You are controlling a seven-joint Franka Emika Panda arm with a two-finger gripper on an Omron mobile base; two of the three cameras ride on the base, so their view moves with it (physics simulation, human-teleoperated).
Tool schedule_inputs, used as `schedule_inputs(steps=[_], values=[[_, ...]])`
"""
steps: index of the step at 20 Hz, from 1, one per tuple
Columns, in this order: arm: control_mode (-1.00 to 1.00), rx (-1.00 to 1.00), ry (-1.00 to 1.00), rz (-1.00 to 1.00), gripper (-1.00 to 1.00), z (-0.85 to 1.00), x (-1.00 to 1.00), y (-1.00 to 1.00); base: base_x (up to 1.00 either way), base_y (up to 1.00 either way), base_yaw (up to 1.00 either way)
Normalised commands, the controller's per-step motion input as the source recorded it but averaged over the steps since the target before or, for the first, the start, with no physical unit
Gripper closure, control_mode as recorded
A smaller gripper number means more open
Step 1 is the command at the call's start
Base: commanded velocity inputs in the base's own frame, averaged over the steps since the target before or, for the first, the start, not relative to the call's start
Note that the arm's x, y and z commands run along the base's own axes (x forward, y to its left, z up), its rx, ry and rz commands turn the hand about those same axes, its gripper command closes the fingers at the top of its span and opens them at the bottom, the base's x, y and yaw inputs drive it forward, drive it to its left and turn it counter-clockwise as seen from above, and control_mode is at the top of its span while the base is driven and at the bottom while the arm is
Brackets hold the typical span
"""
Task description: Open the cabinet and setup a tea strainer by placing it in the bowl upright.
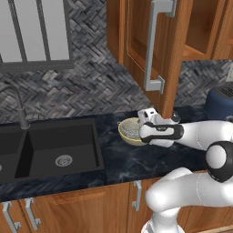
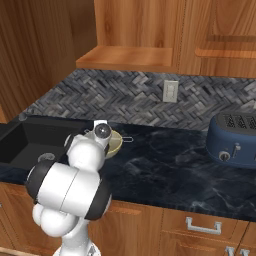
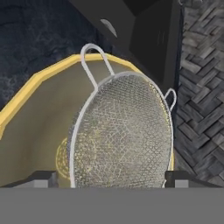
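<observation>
Inside smooth round bowl (image 3: 30,131), wire-mesh tea strainer (image 3: 122,135).

No readable text, label, brand, number or sign anywhere; none on the cabinet (image 1: 150,50) door or its bar handle; none on the bowl (image 3: 39,127) or the tea strainer (image 3: 122,135); none on the blue toaster (image 2: 234,138), whose front knob carries no legible marking; none on the wall outlet (image 2: 170,91); none on the tiled wall, the dark counter (image 2: 165,170) or the sink (image 1: 50,148).
</observation>
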Motion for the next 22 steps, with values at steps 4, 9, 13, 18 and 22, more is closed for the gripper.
schedule_inputs(steps=[4,9,13,18,22], values=[[-1.00,0.00,0.13,0.00,-1.00,0.32,-0.27,-0.10,0.00,0.00,0.00],[-1.00,-0.02,0.17,0.00,-1.00,0.59,-0.35,-0.17,0.00,0.00,0.00],[-1.00,-0.06,0.17,0.00,-1.00,0.74,-0.36,-0.17,0.00,0.00,0.00],[-1.00,-0.13,0.14,0.00,-1.00,0.45,-0.52,-0.27,0.00,0.00,0.00],[-1.00,-0.19,0.06,0.04,-1.00,0.17,-0.63,-0.43,0.00,0.00,0.00]])
